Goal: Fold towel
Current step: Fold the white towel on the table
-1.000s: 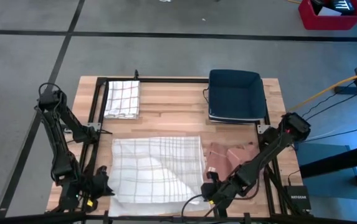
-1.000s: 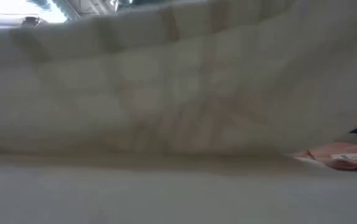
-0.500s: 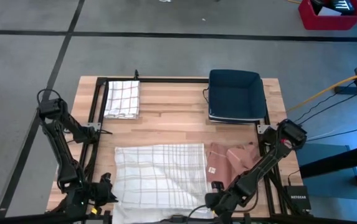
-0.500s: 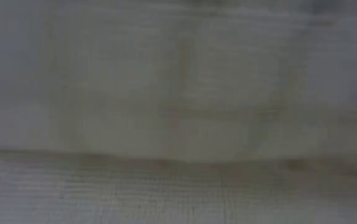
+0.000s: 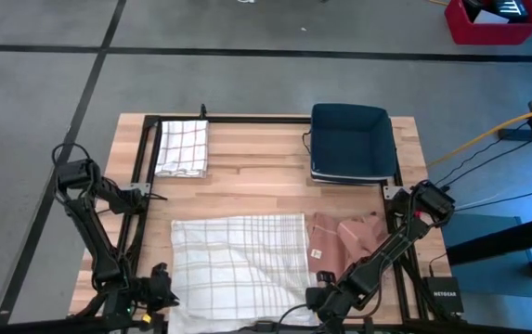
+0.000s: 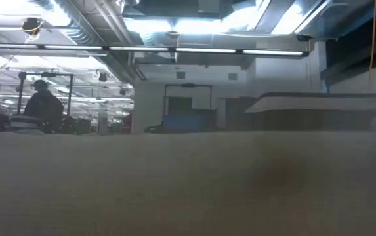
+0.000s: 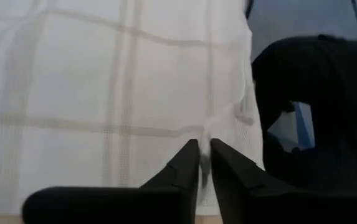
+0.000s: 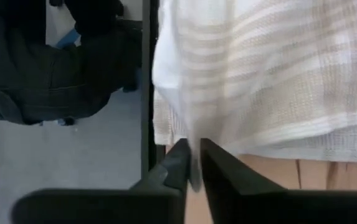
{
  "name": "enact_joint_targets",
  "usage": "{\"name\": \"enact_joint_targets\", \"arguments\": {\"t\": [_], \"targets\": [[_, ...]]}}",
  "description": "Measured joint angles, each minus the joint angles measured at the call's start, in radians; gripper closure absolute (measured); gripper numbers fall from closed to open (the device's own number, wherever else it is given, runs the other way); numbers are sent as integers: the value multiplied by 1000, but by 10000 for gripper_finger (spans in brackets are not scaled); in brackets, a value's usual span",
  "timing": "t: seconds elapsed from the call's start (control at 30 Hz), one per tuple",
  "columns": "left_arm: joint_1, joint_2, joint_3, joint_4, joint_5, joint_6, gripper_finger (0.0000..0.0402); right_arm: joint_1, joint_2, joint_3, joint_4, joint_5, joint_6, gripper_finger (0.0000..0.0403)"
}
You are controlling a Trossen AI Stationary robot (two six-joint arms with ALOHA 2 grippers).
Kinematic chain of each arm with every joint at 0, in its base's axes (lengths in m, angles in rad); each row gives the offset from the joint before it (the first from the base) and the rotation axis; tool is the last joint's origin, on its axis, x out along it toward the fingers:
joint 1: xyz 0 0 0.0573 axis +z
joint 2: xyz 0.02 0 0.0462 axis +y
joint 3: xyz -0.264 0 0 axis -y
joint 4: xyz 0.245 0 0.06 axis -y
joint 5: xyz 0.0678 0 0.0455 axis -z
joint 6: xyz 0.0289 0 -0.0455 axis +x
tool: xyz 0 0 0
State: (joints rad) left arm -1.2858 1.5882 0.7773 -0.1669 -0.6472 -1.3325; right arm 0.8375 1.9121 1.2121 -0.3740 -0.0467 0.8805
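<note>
Now the checked towel (image 5: 238, 260) lies spread on the wooden worktop (image 5: 266, 158), its near edge at the front rim; the left pincer (image 7: 203, 163) nips that edge at one front corner, fingers almost closed on the cloth; the right pincer (image 8: 194, 163) pinches the other front corner likewise; a folded checked towel (image 5: 183, 147) sits at the far left, a dark blue bin (image 5: 351, 141) far right, pink cloth (image 5: 344, 237) beside the spread towel.

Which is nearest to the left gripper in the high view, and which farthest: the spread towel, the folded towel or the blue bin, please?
From the left gripper:
1. Spread towel, right beside it at the near edge.
2. Folded towel, at the table's far left.
3. Blue bin, at the far right.
</note>
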Motion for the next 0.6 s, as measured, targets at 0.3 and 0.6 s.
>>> {"name": "enact_joint_targets", "arguments": {"t": [0.3,0.6], "targets": [[6,-65,-1,-10,-4,-88,253,-20,-9,0,-31,-128,22,233],[29,-271,0,-74,-69,-118,220,-83,-68,0,-47,-250,69,195]]}}
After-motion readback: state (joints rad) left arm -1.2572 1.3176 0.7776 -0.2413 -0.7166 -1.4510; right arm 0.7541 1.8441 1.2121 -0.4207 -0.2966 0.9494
